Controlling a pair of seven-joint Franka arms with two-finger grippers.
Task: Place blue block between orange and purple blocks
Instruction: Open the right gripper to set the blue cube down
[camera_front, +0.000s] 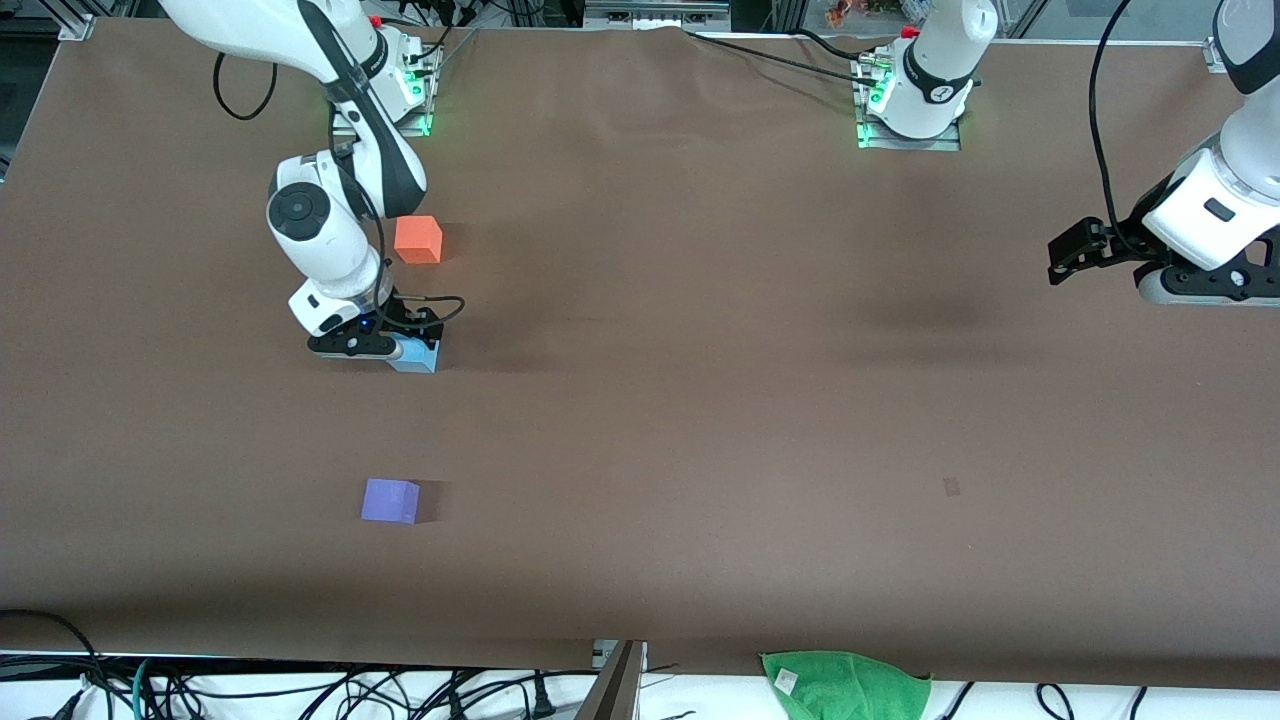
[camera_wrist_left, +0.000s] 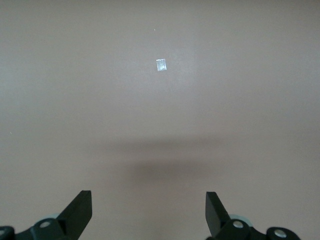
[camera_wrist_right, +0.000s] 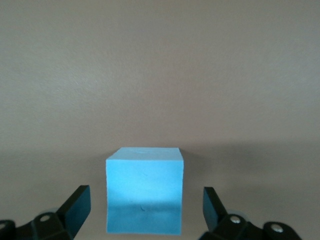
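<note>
Your right gripper (camera_wrist_right: 144, 210) stands released, fingers spread clear of the blue block (camera_wrist_right: 144, 195) on the tabletop (camera_front: 700, 400) between the orange block (camera_front: 417, 240) and purple block (camera_front: 390, 500), toward the right arm's end. Lift crookedly and a finger could nudge it out of line. Your left gripper (camera_wrist_left: 149, 212) waits spread near the other end.

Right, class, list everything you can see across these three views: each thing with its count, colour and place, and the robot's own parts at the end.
blue block: one, light sky-blue, on the table between the right gripper's open fingers, with gaps on both sides.
orange block: one, bright orange, farther from the front camera than the blue block.
purple block: one, violet-purple, nearer to the front camera than the blue block.
cloth: one, green, at the table's edge nearest the front camera.
tape scrap: one, small, pale, on the table under the left gripper.
table: one, brown cover.
right gripper: one, black fingers, open, low around the blue block.
left gripper: one, black fingers, open, waiting over the left arm's end of the table.
</note>
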